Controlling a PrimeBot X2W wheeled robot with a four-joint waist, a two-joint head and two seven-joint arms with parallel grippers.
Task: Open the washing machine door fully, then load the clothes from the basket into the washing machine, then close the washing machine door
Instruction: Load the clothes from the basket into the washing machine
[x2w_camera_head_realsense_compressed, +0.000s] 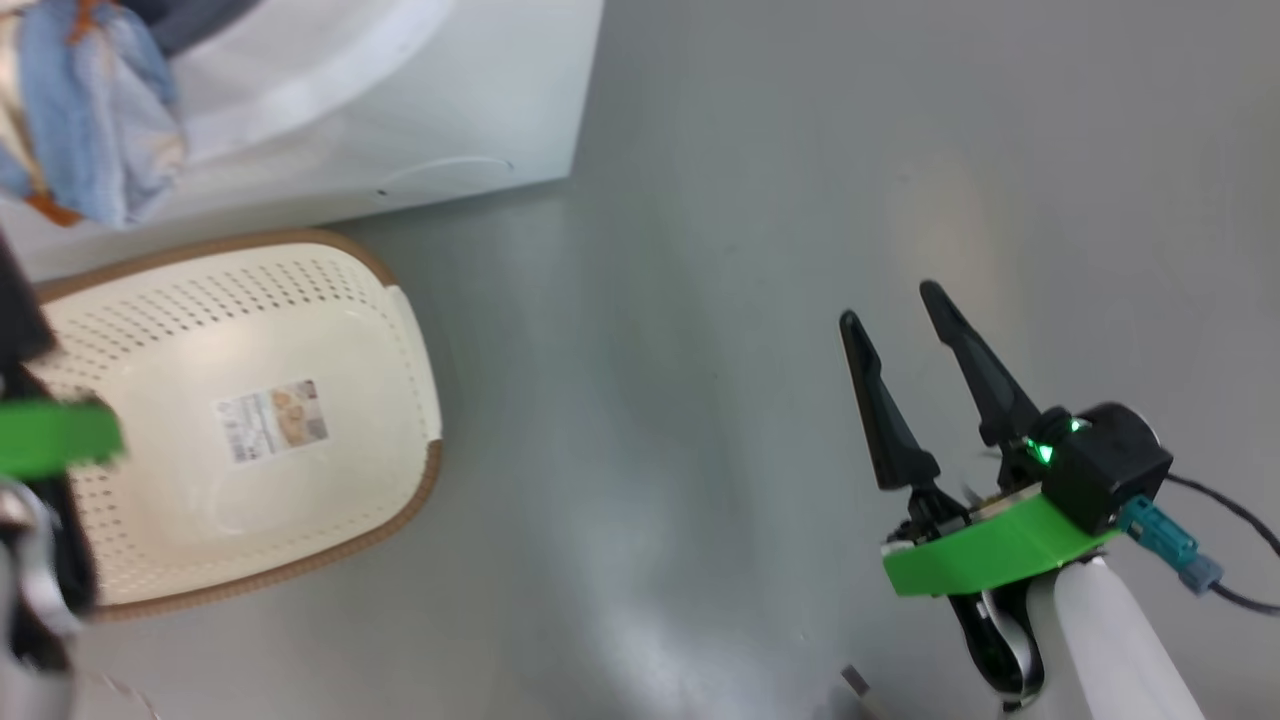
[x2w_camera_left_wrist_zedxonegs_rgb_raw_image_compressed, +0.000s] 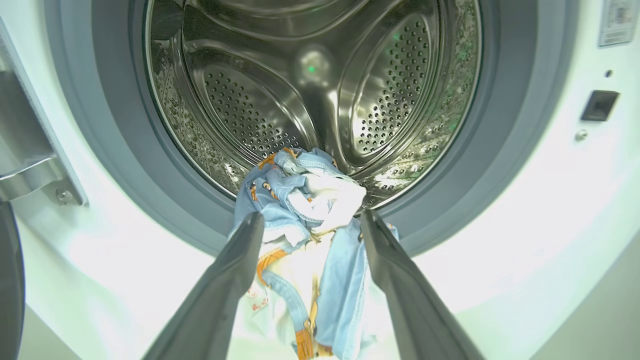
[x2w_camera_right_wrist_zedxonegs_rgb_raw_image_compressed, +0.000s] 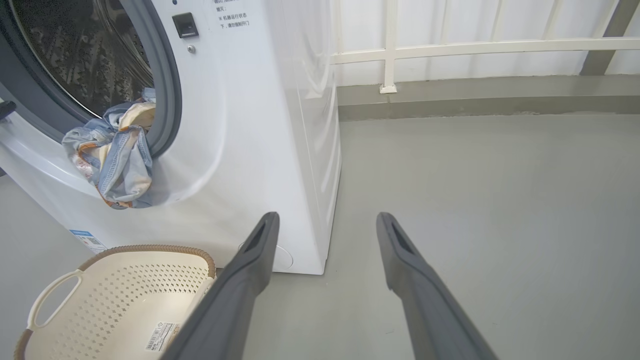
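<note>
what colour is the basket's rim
Brown, woven-looking, on the cream-white basket; the head view shows it best.

Your right gripper (x2w_camera_head_realsense_compressed: 890, 303), 4 o'clock in head view: two long fingers (x2w_camera_head_realsense_compressed: 885, 420), matte black, broad at root, tapering to blunt tips. In right wrist view you see shallow groove near each tip. Bright green collar (x2w_camera_head_realsense_compressed: 985, 550) rings wrist. Black boxy housing (x2w_camera_head_realsense_compressed: 1110, 470) at collar's 1 o'clock, with green light (x2w_camera_head_realsense_compressed: 1040, 452) glowing beside it. Teal plug (x2w_camera_head_realsense_compressed: 1165, 540) at housing's 4 o'clock, thin black cable (x2w_camera_head_realsense_compressed: 1235, 520) running off. Forearm (x2w_camera_head_realsense_compressed: 1110, 650): smooth white shell. Your left gripper (x2w_camera_left_wrist_zedxonegs_rgb_raw_image_compressed: 311, 218): same fingers, dark grey in left wrist view. Left green band (x2w_camera_head_realsense_compressed: 55, 435) at 9 o'clock in head view.
</note>
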